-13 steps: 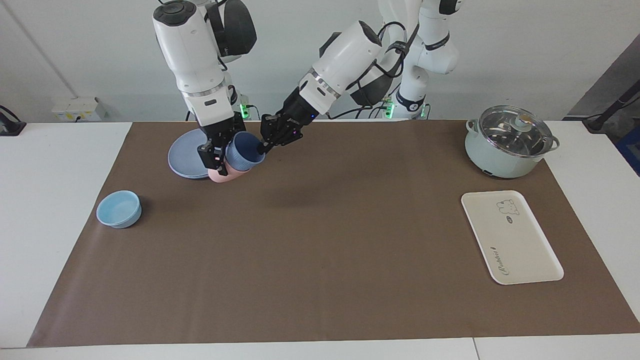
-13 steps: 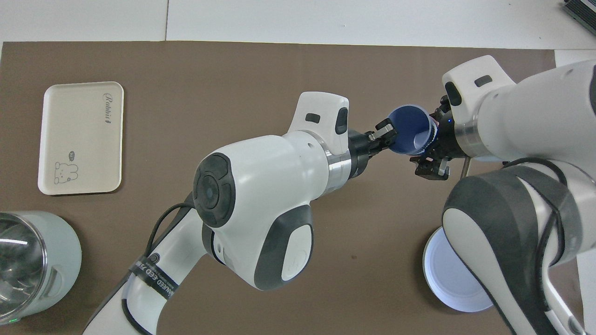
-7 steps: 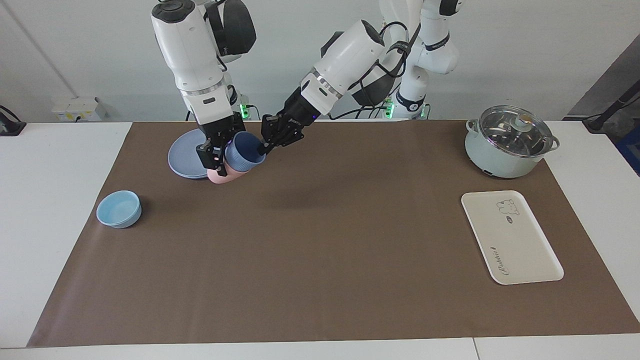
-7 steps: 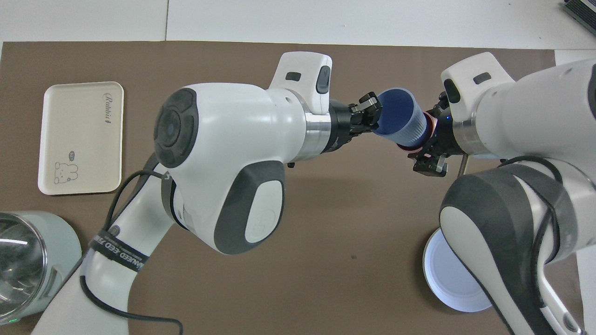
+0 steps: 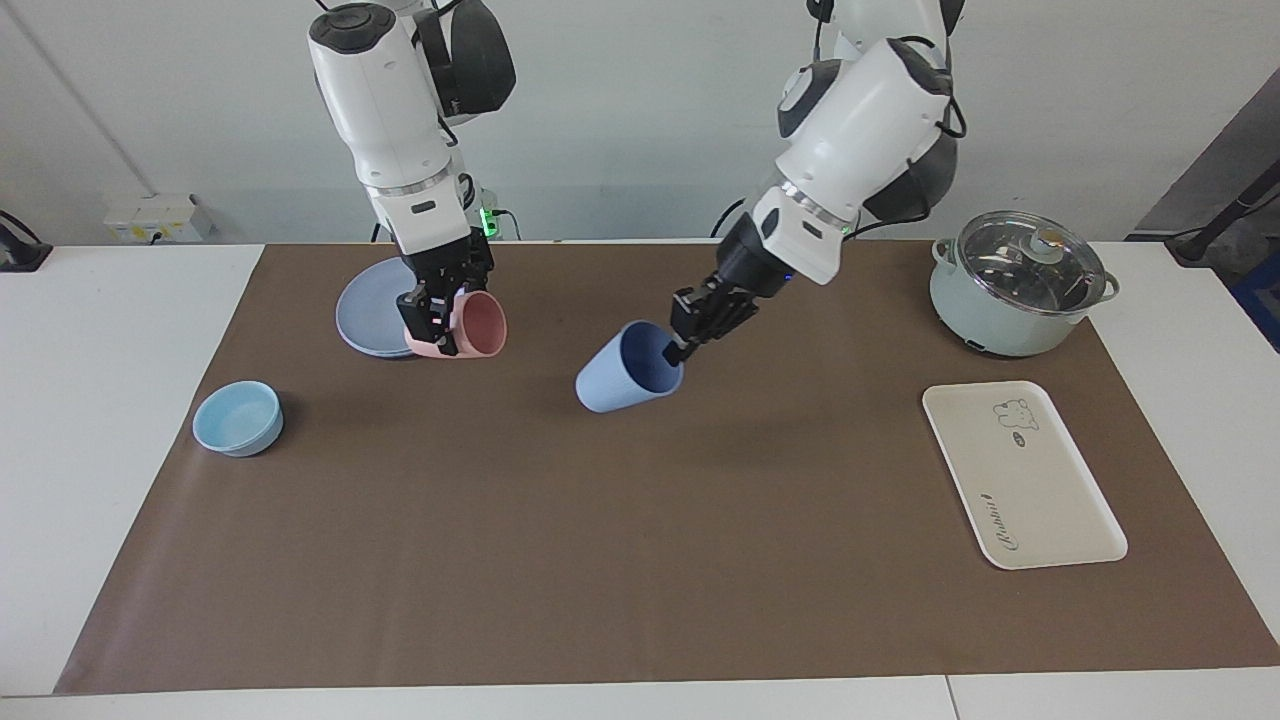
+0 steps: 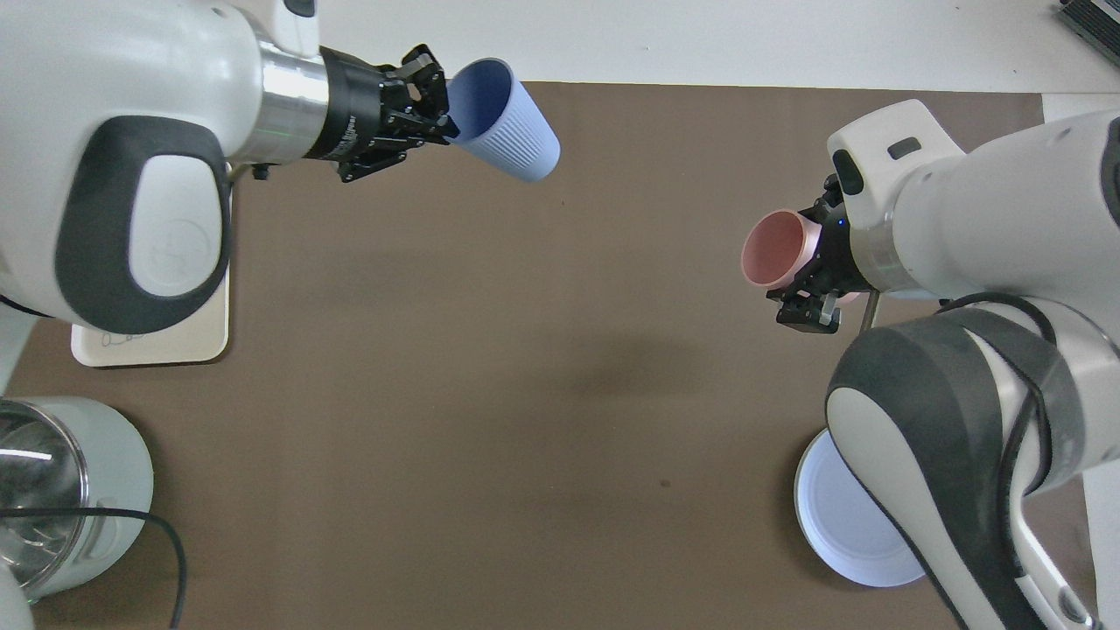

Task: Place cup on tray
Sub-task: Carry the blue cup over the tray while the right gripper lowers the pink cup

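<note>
The periwinkle-blue cup hangs tilted in the air over the middle of the brown mat, mouth toward my left gripper, which is shut on its rim. The cream tray with the rabbit print lies flat at the left arm's end of the table. In the overhead view the left arm covers most of the tray. My right gripper is shut on a pink cup, held tilted over the bare mat beyond the blue plate.
A round blue plate lies under the right forearm. A low light-blue bowl sits at the right arm's end. A pale green pot with a glass lid stands nearer to the robots than the tray.
The left gripper has pulled the blue cup out of the pink cup and carried it toward the left arm's end of the table. The right gripper stays put with the pink cup.
</note>
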You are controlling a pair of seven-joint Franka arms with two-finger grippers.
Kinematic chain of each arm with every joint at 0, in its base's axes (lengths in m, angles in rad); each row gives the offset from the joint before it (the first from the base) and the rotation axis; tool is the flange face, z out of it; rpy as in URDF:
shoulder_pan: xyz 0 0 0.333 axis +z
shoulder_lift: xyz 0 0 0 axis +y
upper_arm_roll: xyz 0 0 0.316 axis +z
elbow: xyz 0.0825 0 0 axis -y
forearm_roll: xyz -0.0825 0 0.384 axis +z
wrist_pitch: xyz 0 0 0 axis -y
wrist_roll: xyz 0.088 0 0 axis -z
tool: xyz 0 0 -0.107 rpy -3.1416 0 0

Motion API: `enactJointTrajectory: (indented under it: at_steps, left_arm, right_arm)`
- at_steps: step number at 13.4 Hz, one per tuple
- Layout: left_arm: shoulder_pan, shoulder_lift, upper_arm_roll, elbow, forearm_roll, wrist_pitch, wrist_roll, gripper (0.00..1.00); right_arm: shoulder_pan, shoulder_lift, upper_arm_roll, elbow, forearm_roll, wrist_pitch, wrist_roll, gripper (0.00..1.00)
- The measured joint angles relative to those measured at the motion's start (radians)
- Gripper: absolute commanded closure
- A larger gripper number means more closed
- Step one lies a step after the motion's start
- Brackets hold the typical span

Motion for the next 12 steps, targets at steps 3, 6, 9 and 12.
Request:
enactJointTrajectory:
  at_steps: [3,6,9,12]
  left_arm:
    - [0.169,-0.034,0.004,-0.035,0.040,-0.057,0.240,1.00]
    - [0.337,-0.050,0.008,-0.103,0.091,-0.058,0.496,1.00]
    - [0.447,-0.067,0.009,-0.167,0.139,-0.047,0.696,1.00]
    - [0.522,-0.065,0.009,-0.310,0.144,0.113,0.859,1.00]
  right_arm:
    - [-0.049,0.004,-0.007,-0.008,0.035,0.090,0.000,1.00]
    - [-0.160,0.051,-0.009,-0.038,0.315,0.238,-0.132,1.00]
    - [-0.272,0.161,-0.013,-0.045,0.695,0.321,-0.400,1.00]
    - [-0.327,0.238,-0.014,-0.043,0.869,0.340,-0.528,1.00]
